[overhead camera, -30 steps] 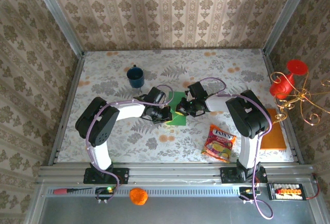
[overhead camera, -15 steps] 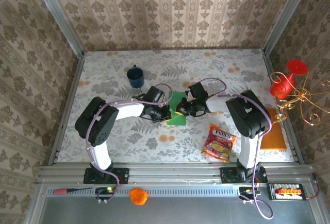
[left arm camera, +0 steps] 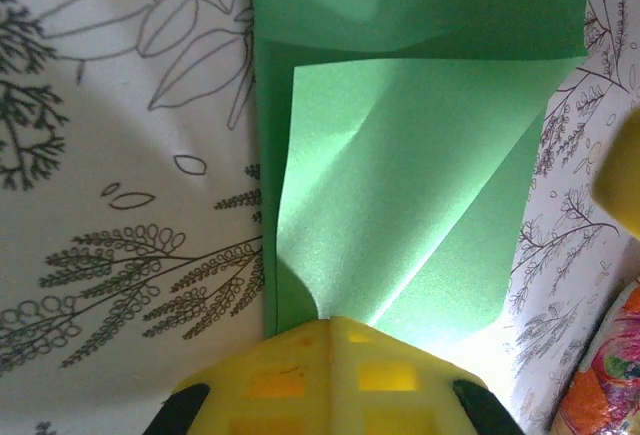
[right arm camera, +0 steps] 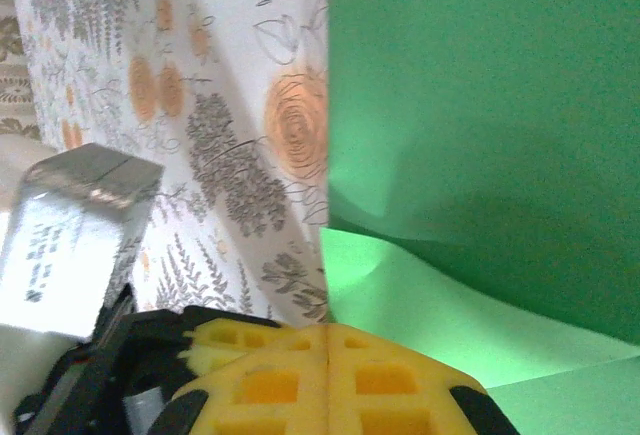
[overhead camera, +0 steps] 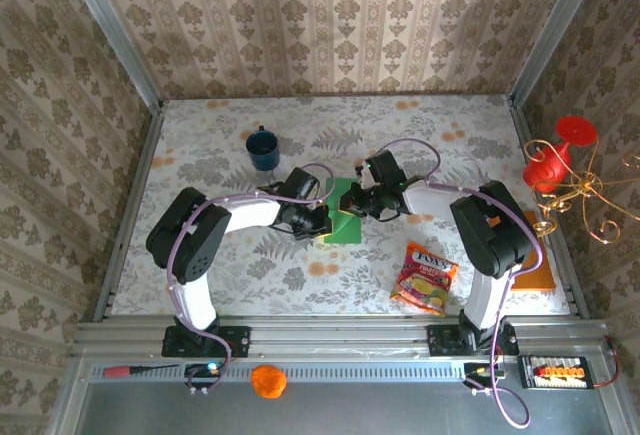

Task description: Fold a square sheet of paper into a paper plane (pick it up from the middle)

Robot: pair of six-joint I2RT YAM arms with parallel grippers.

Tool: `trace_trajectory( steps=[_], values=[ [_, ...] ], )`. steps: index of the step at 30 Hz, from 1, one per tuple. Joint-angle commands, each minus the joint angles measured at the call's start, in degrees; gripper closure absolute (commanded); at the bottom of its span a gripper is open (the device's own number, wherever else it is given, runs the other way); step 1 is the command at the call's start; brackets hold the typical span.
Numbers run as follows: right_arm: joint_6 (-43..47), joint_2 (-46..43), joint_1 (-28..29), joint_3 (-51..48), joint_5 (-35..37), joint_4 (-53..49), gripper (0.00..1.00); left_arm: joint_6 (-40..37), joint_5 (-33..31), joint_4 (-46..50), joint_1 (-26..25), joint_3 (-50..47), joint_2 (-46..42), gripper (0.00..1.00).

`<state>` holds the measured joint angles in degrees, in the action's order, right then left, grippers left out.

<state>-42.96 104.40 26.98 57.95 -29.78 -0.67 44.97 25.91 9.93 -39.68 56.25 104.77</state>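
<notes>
Square sheet of paper [overhead camera: 343, 227], partly folded, lies lengthwise near-to-far, pinched by left end effector [left arm camera: 328, 327] and right end effector [right arm camera: 328, 333].

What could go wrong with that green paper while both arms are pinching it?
The left end effector and the right end effector are both shut on the green paper, so pulling apart might tear it. The raised flap bows unevenly, so pressing it flat could set a crooked crease.
</notes>
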Motion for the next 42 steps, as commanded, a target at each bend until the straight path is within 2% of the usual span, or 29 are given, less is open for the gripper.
trace_trajectory(
  steps=[1,14,19,23,35,42],
  values=[
    [1.0,-0.8,1.2,-2.1,0.9,-3.3,1.00,-1.2,-0.5,4.3,-0.6,0.6,2.1,1.00],
    [1.2,4.6,2.1,-1.8,0.6,-3.6,1.00,-1.3,-1.1,4.1,-0.7,0.9,0.7,1.00],
    [1.4,5.2,2.1,-1.8,2.0,-5.0,1.00,-0.1,0.4,-0.5,-0.7,-0.5,-2.3,1.00],
    [1.3,5.5,2.1,-1.7,1.7,-5.1,1.00,0.3,1.5,-1.9,-0.7,-0.6,-1.5,0.99],
    [3.7,5.2,1.2,0.0,4.2,-5.4,1.00,1.8,-2.3,9.5,-0.6,-2.4,1.7,1.00],
    [4.5,5.1,-4.5,0.1,5.8,-3.6,1.00,3.3,-3.7,12.0,-0.1,-4.5,2.9,1.00]
  ],
)
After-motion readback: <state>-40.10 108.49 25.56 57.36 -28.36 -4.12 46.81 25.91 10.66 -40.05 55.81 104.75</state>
